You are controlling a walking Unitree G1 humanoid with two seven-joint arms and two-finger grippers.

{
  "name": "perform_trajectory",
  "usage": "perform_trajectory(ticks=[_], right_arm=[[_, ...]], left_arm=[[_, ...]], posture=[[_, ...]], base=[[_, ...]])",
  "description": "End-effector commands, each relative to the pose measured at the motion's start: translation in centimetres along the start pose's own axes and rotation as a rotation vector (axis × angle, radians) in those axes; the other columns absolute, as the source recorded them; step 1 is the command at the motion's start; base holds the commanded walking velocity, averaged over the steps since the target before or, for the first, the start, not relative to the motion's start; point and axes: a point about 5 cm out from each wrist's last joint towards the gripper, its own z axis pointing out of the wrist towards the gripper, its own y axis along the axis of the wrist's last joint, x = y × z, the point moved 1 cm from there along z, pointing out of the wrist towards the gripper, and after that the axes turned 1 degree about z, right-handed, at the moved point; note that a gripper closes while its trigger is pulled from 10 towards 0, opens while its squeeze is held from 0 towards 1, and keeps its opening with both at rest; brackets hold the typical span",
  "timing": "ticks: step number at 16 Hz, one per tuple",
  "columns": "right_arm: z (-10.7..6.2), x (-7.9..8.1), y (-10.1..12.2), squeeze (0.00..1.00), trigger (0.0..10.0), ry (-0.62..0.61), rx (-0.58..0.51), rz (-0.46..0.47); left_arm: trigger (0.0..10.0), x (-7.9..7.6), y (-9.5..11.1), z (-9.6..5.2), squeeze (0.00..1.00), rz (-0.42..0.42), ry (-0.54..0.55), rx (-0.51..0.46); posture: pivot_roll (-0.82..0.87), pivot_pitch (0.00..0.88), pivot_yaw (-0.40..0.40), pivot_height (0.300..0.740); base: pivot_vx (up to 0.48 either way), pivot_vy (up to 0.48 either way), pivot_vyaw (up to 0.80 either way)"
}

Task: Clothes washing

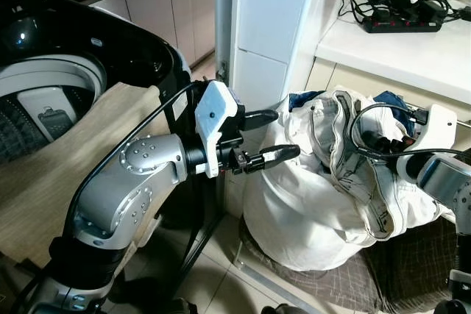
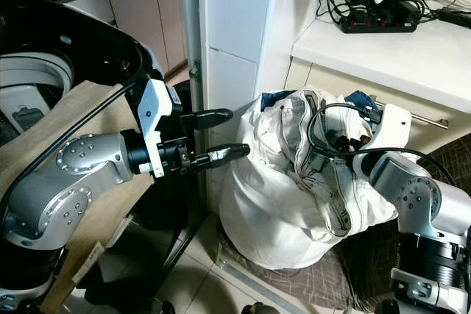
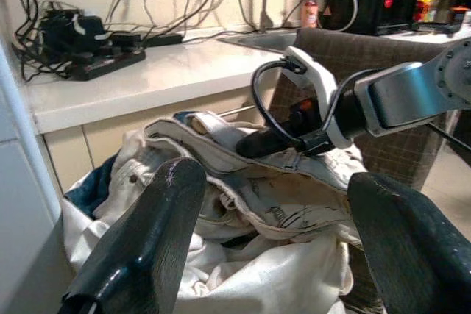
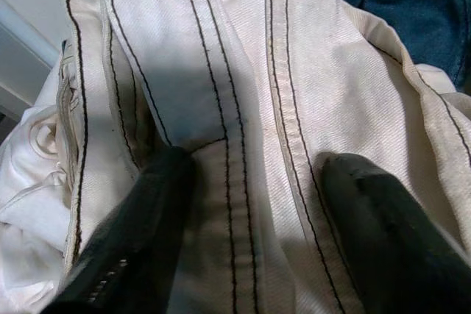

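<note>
Cream denim with dark topstitching, a garment (image 1: 346,159) draped over the top of a full white laundry bag (image 1: 294,211), is what the right gripper (image 4: 250,204) presses into: in the right wrist view its two black fingers (image 4: 132,233) stand apart with a stitched seam band of the cloth running between them, jaws open and not yet closed on the fabric. A piece of blue denim (image 4: 397,5) lies just beside the cream cloth at the bag's mouth. The bag stands on a brown checked chair seat against a white pillar (image 1: 265,27), and below the front edge of a white counter (image 1: 397,49) that carries a black power strip (image 1: 401,23) with tangled cables near its back edge. The left gripper (image 1: 268,137) hovers in the air just beside the bag's left side, jaws open and empty, pointing toward the clothes. To the left stands an open top-loading washing machine (image 1: 51,101) with a beige wooden board in front of it.
</note>
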Motion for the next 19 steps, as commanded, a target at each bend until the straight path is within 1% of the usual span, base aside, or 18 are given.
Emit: perform_trajectory(ticks=[1,14,16,19], right_arm=[[0.1,-0.6,-0.5,0.0,0.0,-0.006,0.013,0.024],[0.3,-0.6,-0.2,0.0,0.0,0.031,-0.027,0.062],[0.3,-0.4,0.1,0.0,0.0,0.041,-0.045,0.071],[-0.1,-0.2,1.1,0.0,0.0,0.051,-0.094,0.081]], left_arm=[[10.0,-0.3,-0.1,0.0,0.0,-0.003,0.008,0.014],[10.0,0.4,0.2,0.3,0.0,-0.014,0.09,0.003],[10.0,0.5,0.2,0.3,0.0,-0.012,0.098,0.001],[10.0,0.7,0.3,0.3,0.0,-0.009,0.115,-0.006]], posture=[[-0.08,0.05,-0.016,0.74],[-0.08,0.049,-0.012,0.74],[-0.08,0.049,-0.012,0.74],[-0.08,0.05,-0.013,0.74]], base=[[0.0,0.0,0.0],[0.0,0.0,0.0],[0.0,0.0,0.0],[0.0,0.0,0.0]])
